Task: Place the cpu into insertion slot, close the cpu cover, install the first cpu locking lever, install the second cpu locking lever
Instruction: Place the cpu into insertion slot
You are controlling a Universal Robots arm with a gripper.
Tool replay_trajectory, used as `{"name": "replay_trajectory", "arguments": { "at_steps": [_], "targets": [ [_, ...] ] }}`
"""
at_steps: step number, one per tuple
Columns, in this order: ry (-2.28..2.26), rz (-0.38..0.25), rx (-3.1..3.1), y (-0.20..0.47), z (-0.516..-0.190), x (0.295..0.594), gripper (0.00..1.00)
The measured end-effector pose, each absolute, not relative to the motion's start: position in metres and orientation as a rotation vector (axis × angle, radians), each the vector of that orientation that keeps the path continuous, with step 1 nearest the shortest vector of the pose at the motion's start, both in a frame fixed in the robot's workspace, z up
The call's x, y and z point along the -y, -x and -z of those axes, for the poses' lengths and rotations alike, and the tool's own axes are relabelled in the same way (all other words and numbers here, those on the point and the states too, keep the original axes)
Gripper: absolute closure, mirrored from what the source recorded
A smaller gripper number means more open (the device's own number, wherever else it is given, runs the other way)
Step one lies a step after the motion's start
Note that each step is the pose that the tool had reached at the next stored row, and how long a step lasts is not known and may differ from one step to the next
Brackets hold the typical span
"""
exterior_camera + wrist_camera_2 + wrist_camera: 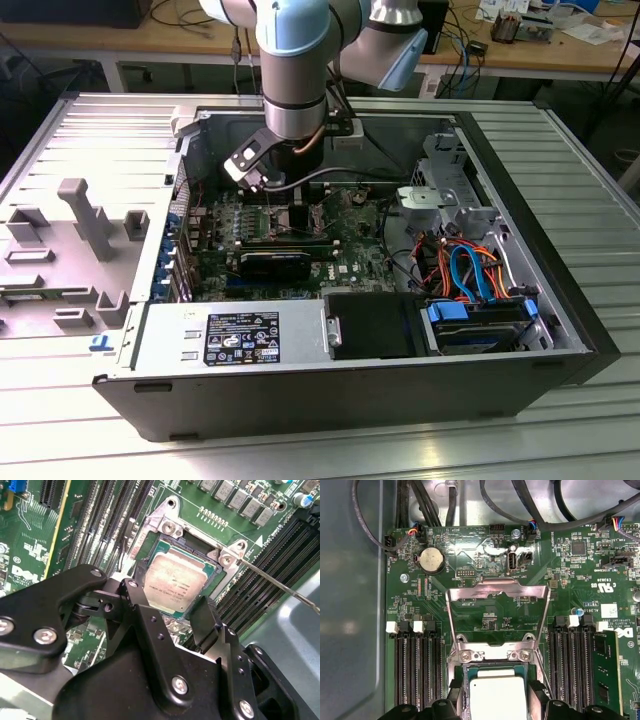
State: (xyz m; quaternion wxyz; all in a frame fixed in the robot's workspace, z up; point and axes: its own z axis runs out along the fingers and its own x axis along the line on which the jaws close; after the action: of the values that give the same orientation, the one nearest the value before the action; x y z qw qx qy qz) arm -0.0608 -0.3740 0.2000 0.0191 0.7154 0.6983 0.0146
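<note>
**Chip sits in the socket, end effector spread around it**

From the exterior view I get only the wide picture: the arm reaches down into the open computer case [330,395] on the ribbed metal desk [90,445], with the end effector [262,180] low over the green board. The chip itself I cannot make out there.

The second wrist view gives me the close look. The cpu [175,582] lies flat in the insertion slot [192,541], silver top up, between the two black fingers [207,612]. They stand a little wider than the chip, one at each side, so I read the jaws as spread rather than clamped. Whether a pad touches the chip's edge I cannot tell. A thin locking lever [280,586] angles away from one corner of the socket, raised off the board.

The first wrist view adds the cpu cover [495,586]. It is swung open, its frame standing up behind the socket on its hinge side, clear of the chip. A round coin battery [431,560] sits further along the board.
</note>
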Motion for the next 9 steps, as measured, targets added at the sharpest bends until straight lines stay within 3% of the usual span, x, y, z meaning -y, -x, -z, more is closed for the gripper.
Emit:
{"name": "replay_trajectory", "arguments": {
  "at_steps": [2, 3, 9],
  "targets": [
    [-2.22, -0.045, -2.168, 0.06, -0.2, 0.374, 0.4],
    [-2.22, -0.045, -2.168, 0.06, -0.2001, 0.374, 0.46],
    [-2.22, -0.045, -2.168, 0.0599, -0.2006, 0.374, 0.46]
  ]
}}
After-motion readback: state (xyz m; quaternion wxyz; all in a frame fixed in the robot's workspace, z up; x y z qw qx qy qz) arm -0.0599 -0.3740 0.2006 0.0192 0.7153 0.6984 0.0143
